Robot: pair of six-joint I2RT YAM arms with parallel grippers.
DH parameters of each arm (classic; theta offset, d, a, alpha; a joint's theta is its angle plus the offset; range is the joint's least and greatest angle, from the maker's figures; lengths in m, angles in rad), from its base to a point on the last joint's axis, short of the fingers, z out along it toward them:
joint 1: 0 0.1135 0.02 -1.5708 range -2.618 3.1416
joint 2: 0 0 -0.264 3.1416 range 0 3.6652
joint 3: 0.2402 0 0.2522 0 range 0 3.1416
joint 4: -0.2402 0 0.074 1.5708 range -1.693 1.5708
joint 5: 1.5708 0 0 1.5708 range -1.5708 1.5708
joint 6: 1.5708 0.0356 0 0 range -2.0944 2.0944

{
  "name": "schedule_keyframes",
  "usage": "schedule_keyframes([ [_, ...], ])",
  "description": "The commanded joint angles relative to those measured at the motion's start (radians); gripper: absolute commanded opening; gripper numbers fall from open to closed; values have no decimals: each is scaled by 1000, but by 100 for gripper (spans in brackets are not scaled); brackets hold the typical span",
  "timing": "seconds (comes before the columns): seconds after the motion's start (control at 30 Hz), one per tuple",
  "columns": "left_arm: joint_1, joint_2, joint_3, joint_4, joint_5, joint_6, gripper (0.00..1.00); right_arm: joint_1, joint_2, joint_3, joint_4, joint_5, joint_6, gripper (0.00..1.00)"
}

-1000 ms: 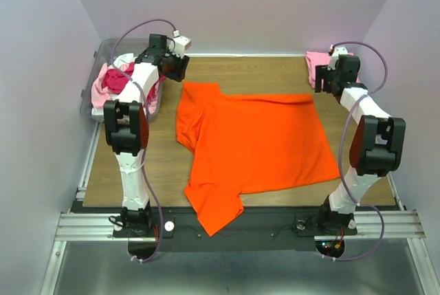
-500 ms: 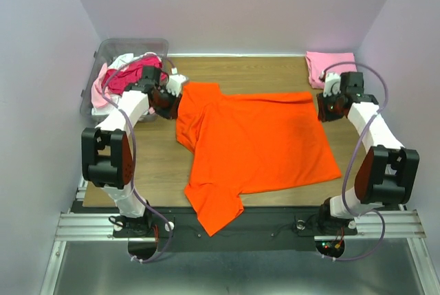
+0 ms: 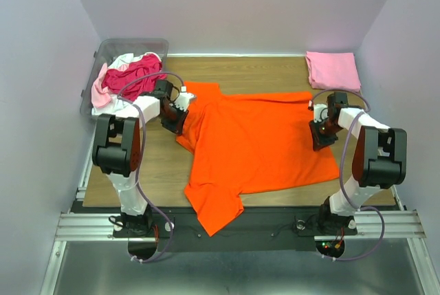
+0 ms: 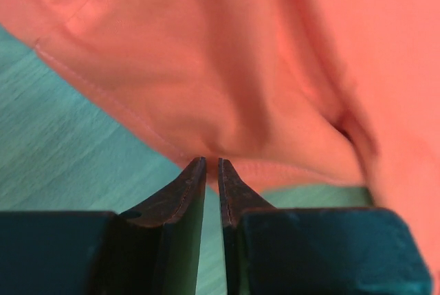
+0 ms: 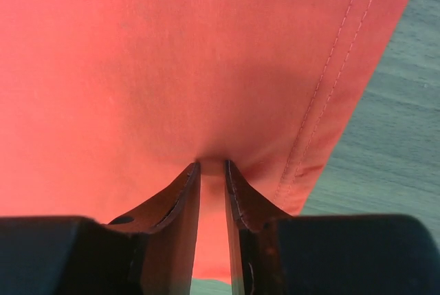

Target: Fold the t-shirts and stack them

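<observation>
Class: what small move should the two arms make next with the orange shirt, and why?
Probably open both a little, then grip the cloth. The left gripper and right gripper each look not yet pinched on the orange t-shirt, fingers still slightly apart, at its opposite side edges; a small lift would then confirm both holds before folding.

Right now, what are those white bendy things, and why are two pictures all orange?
They are two robot arms with pinching grippers. The big picture looks down from above; the close-ups come from a camera on each wrist. An orange t-shirt lies spread on the wooden table. The left gripper and right gripper are each near an edge of it, not yet pinching. A folded pink t-shirt sits at the far right corner, and a clear bin on the left holds more shirts.
</observation>
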Motion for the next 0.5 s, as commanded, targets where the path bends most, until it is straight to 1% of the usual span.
schedule_keyframes([
  [0.0,2,81,19,24,-115,-12,22,1,58,-21,85,127,-19,27],
  [0.1,23,139,77,-6,-167,12,19,1,100,-6,96,152,-13,26],
  [0.13,28,168,95,-12,-182,20,18,0,106,5,105,191,-10,26],
  [0.17,39,182,115,-15,-196,24,18,1,120,12,110,199,-7,25],
  [0.3,43,265,270,-46,-262,38,17,1,169,77,116,192,35,25],
  [0.33,43,286,346,-52,-272,43,17,1,177,97,114,186,39,26],
  [0.4,43,347,426,-64,-316,44,17,1,192,138,117,178,46,26],
  [0.43,43,373,515,-74,-330,44,17,1,213,152,117,170,50,26],
  [0.47,43,422,564,-87,-342,44,17,1,223,164,117,163,53,26],
])
